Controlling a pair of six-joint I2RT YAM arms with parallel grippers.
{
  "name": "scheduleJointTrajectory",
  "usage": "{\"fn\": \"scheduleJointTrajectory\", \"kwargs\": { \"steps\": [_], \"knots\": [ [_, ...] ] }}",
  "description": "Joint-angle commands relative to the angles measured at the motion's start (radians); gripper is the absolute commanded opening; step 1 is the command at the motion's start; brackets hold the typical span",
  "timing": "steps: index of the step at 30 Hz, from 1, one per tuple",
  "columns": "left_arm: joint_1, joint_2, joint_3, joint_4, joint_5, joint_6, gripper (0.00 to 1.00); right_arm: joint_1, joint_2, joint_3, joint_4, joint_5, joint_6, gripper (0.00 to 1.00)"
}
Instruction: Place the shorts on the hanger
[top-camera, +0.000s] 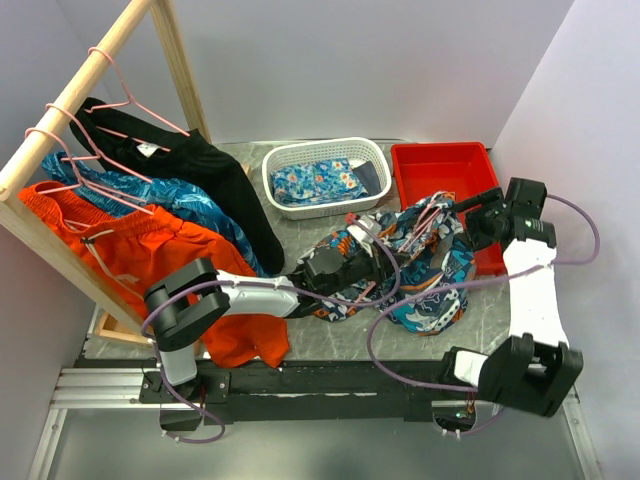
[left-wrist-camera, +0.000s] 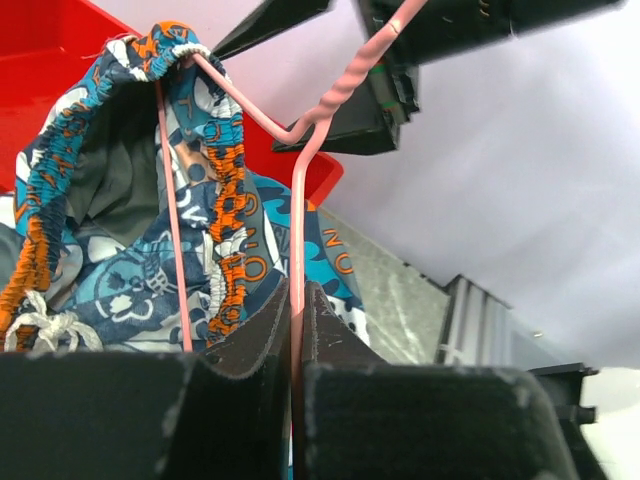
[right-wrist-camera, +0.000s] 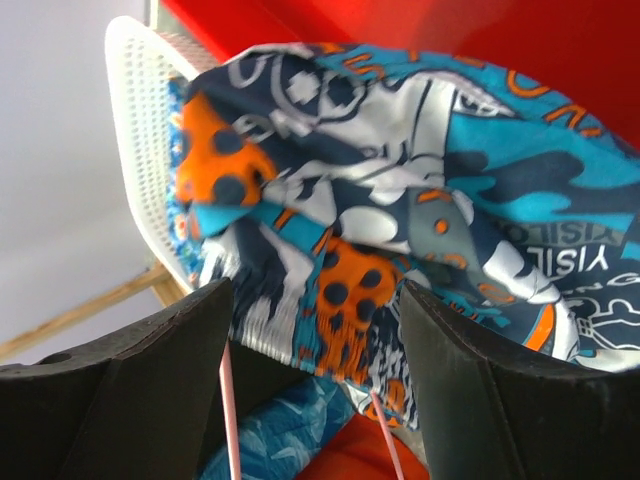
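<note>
My left gripper (left-wrist-camera: 297, 300) is pinched tight on the lower wire of the pink hanger (left-wrist-camera: 297, 210), which rises upward from between the fingers. The shorts (top-camera: 432, 282) hang bunched from the hanger, in front of the white basket (top-camera: 297, 157) and beside the red bin (top-camera: 440, 163). Their elastic waistband is looped over one arm of the hanger. My right gripper (right-wrist-camera: 315, 340) stands wide open, with a fold of the shorts between its fingers (right-wrist-camera: 180, 345).
</note>
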Motion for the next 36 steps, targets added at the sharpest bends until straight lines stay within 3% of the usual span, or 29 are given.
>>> {"fn": "scheduleJointTrajectory", "kwargs": {
  "steps": [1, 13, 29, 32, 33, 36],
  "knots": [
    [-0.032, 0.005, 0.072, -0.005, -0.061, 0.136, 0.01, -0.004, 0.054, 0.084, 0.001, 0.023, 0.005, 0.75],
    [-0.052, 0.038, 0.106, -0.041, -0.078, 0.182, 0.01, -0.042, -0.012, 0.077, 0.015, 0.033, -0.027, 0.77],
    [-0.075, 0.075, 0.185, -0.127, -0.073, 0.309, 0.01, 0.047, 0.258, 0.203, 0.027, 0.045, -0.095, 0.76],
    [-0.075, 0.089, 0.219, -0.179, -0.059, 0.344, 0.01, 0.054, 0.249, 0.143, 0.044, 0.045, -0.112, 0.63],
    [-0.075, 0.092, 0.227, -0.191, -0.059, 0.35, 0.01, 0.054, 0.243, 0.125, 0.068, 0.042, -0.113, 0.46],
    [-0.075, 0.095, 0.253, -0.243, -0.084, 0.354, 0.01, 0.054, 0.229, 0.083, 0.076, 0.049, -0.129, 0.17]
  ]
}}
